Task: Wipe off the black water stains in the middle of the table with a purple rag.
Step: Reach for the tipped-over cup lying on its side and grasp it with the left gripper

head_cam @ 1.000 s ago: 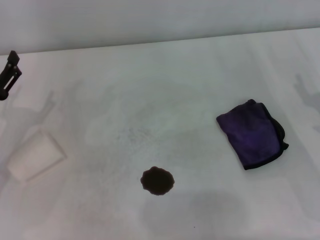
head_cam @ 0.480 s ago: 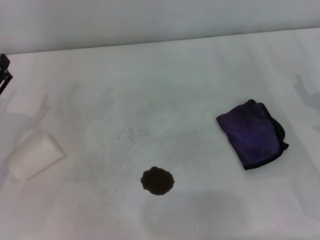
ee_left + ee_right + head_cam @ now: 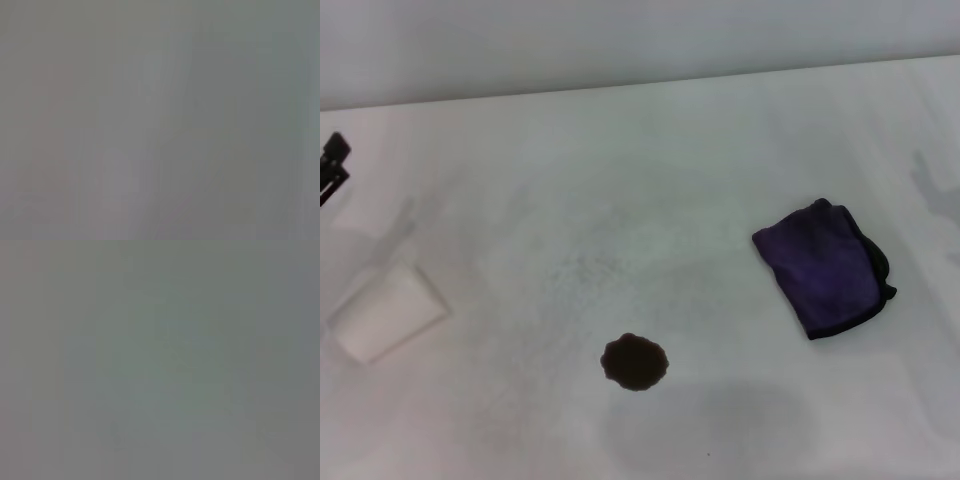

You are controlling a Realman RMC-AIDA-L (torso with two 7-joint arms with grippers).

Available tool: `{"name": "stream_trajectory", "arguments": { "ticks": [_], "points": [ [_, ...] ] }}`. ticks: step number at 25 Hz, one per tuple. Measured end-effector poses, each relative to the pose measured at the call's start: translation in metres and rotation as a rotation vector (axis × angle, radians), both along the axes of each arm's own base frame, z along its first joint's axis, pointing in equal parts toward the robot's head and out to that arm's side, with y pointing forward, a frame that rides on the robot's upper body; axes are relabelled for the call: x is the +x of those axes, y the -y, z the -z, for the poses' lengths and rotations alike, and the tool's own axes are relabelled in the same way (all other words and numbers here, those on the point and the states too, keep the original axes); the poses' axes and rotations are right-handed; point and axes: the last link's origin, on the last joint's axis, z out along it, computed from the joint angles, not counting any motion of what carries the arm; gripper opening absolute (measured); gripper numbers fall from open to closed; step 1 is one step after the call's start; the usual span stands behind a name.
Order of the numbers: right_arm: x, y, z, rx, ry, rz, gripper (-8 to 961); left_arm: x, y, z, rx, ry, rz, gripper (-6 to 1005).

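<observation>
**Q:** What is on the desk [image 3: 650, 150] right now?

**A:** A white desk seen from above. A dark roundish stain [image 3: 635, 361] with scalloped edges sits near the front, about the middle. A folded purple rag [image 3: 823, 267] with thin black trim lies well apart from it, to the right and a little farther back. A white paper cup [image 3: 385, 312] lies on its side at the left.

**Q:** Where are your pincers?

**A:** Only a small dark tip of the left pincer [image 3: 332, 165] shows at the far left edge, above the cup and touching nothing. You cannot tell whether its fingers are apart or together. The right pincer is out of sight, and both wrist views show only a plain grey blur.

**Q:** What step is in hand?

**A:** Nothing has been wiped and the rag is untouched, so you are likely at the reach for the rag. It lies on the right side, which probably suits your right arm.

**Q:** How do you do it well?

**A:** Come down over the middle of the rag and pinch through the folds, so it lifts as one bundle and does not trail open. Then press it flat over the whole stain and sweep in overlapping strokes, keeping the liquid from smearing outward. Stay clear of the cup.
</observation>
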Motion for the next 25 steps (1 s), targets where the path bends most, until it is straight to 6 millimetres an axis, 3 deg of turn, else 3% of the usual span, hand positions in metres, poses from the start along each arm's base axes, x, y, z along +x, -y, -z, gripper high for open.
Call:
{"name": "stream_trajectory", "arguments": {
  "ticks": [4,16,20,25],
  "points": [
    [0.001,-0.003,0.004,-0.025,-0.002,0.013,873,-0.001,-0.001,-0.019,-0.133,-0.010,0.008,890],
    [0.001,-0.006,0.002,-0.018,-0.006,0.016,873,0.031,-0.008,-0.102,-0.489,-0.208,-0.065,891],
    [-0.001,-0.007,0.002,-0.015,-0.009,0.007,873,0.046,-0.021,-0.109,-0.653,-0.332,-0.107,890],
    [-0.004,-0.006,0.003,-0.013,-0.013,-0.007,873,0.056,-0.033,-0.104,-0.839,-0.483,-0.181,891]
  ]
}}
